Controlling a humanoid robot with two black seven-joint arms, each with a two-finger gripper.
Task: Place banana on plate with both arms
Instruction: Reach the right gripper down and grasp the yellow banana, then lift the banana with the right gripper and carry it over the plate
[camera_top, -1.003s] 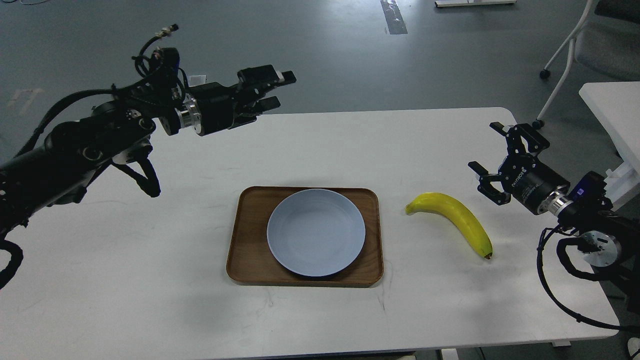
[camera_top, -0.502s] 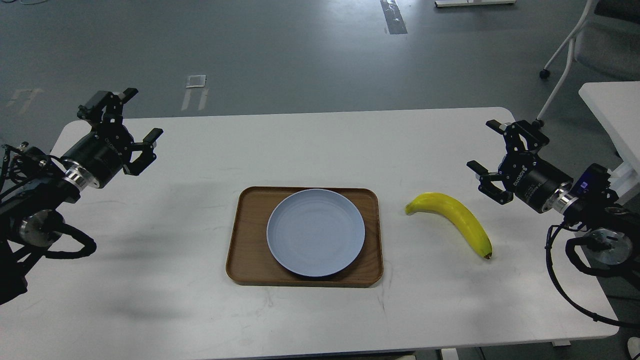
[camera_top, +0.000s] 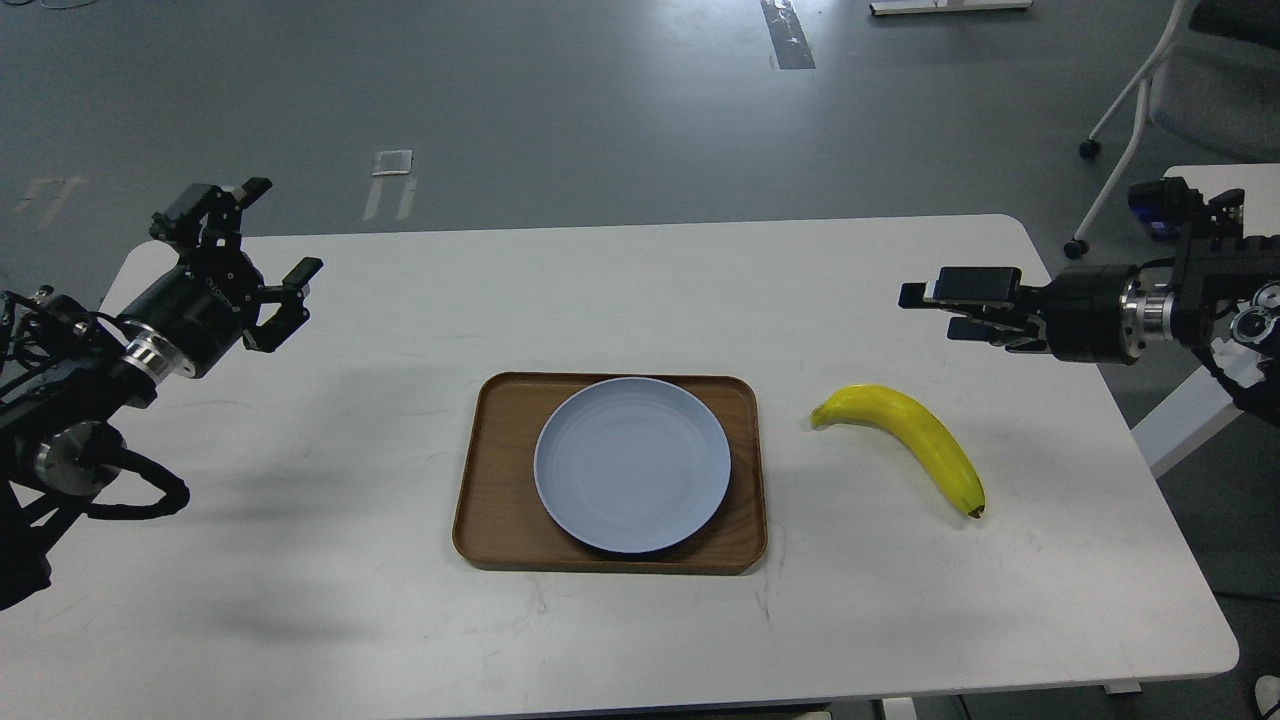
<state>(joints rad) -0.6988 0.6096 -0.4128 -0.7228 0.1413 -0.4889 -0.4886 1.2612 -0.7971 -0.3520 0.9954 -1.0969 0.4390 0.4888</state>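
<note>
Standing on grey floor (camera_top: 600, 120), white table (camera_top: 620, 290); left pincer (camera_top: 262, 232) apart, right pincer (camera_top: 935, 310) apart too.

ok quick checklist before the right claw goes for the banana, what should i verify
1. Banana lying free on the white table, nothing touching it: ok.
2. Right claw open enough to take it: cannot tell, its fingers are seen edge-on.
3. Right claw lined up over the banana: not ok, it sits beyond the banana, toward the table's far right.
4. Plate empty and ready: ok.
5. Plate seated inside the wooden tray: ok.
6. Left claw open and away from the plate: ok, it is over the table's far left corner.
</note>
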